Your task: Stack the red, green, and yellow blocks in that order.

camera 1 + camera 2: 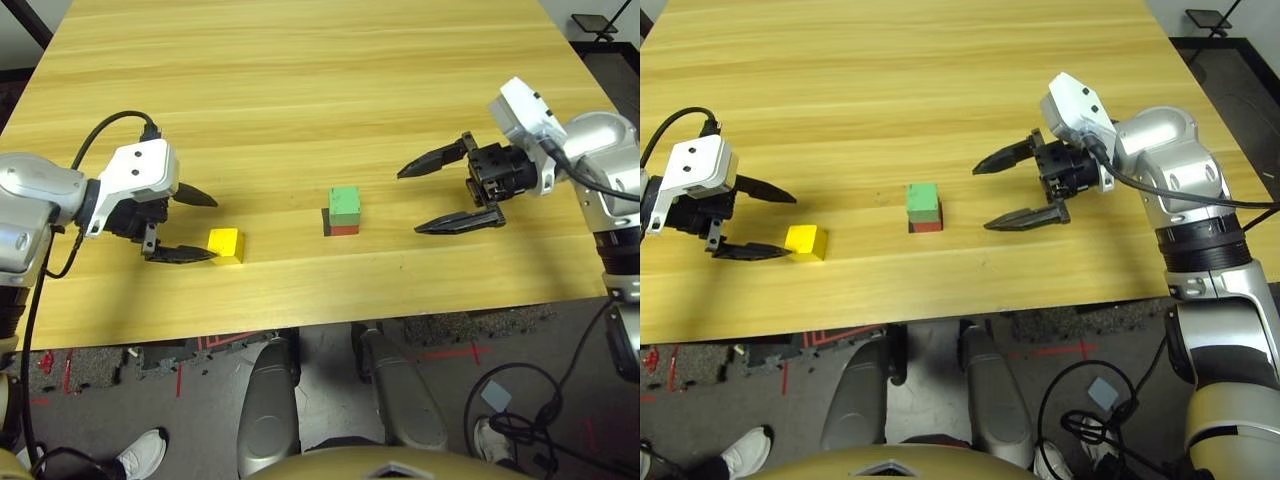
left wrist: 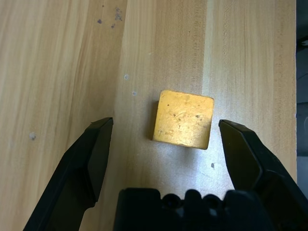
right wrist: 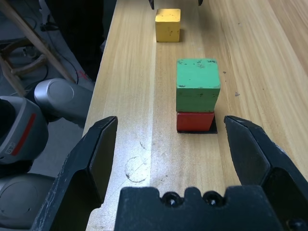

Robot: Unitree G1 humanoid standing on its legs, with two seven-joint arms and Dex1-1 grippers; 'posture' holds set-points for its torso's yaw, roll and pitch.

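Left eye view, nearest you along the table's front side: the yellow block [image 1: 226,245] sits flat on the wood, off to your left and well apart from the other two. Just beside it is your left gripper [image 1: 214,227], its two fingers spread wide with nothing between them clamped; the left wrist view shows bare wood on both sides of the block, with less room on the finger closer to you.

A little farther out, near the middle, the green block [image 1: 344,203] rests on the red block [image 1: 344,230], which sits on a black square patch [image 3: 212,127]. The pair stands upright, and you have no grip on it. Over to your right, and reaching slightly farther, your right gripper [image 1: 408,203] also has its fingers wide apart and empty, pointing toward the stack but clear of it.

Red and green are done, so you're on the last step, picking up yellow. I'd ease the left gripper slightly toward you to centre the block, lower it if needed, then close squarely. Lift yellow higher than green before carrying it across, line up the faces, and set it down gently; a low approach could knock green off. Keep your right gripper back meanwhile.
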